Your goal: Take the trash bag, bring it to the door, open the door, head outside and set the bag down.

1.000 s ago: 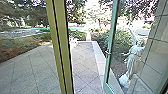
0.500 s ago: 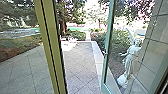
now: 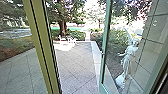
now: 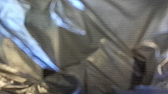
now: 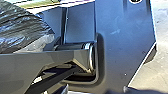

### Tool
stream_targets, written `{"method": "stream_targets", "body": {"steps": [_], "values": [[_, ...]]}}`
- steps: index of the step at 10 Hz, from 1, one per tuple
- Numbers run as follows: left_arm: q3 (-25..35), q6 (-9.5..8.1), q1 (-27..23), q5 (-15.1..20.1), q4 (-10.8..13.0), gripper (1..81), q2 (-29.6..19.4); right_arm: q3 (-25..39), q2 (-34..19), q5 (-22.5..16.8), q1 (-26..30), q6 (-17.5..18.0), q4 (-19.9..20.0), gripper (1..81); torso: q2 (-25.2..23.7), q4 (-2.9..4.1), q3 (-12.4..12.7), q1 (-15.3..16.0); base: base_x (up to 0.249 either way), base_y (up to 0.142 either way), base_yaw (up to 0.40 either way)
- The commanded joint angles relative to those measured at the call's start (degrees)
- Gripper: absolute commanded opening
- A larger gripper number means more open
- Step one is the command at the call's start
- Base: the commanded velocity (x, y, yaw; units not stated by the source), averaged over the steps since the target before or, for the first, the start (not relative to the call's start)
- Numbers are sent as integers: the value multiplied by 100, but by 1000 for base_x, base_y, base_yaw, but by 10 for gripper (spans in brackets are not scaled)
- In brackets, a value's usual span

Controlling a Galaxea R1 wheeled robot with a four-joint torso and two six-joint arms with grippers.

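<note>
Trash bag (image 5: 21,26) looks creased; door (image 3: 105,37) stands open; I cannot tell either end effector's state

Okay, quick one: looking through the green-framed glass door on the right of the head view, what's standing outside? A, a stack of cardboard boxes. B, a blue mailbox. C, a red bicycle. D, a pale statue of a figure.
D: through the green-framed glass door, a pale statue of a standing figure shows, with greenery beside it.
</note>
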Motion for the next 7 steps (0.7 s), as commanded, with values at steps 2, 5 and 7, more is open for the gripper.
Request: {"method": "stream_targets", "body": {"steps": [2, 5, 7], "values": [[39, 16, -286, 325, 59, 10, 0, 31, 62, -349, 249, -40, -33, 811, 0, 0, 0, 0, 0, -98, 0], [39, 16, -286, 317, 59, 10, 9, -4, 53, -349, 231, -32, -33, 811, 0, 0, 0, 0, 0, -83, 0], [39, 16, -286, 317, 59, 10, 9, -4, 53, -341, 222, -32, -24, 811, 0, 0, 0, 0, 0, -83, 0]]}}
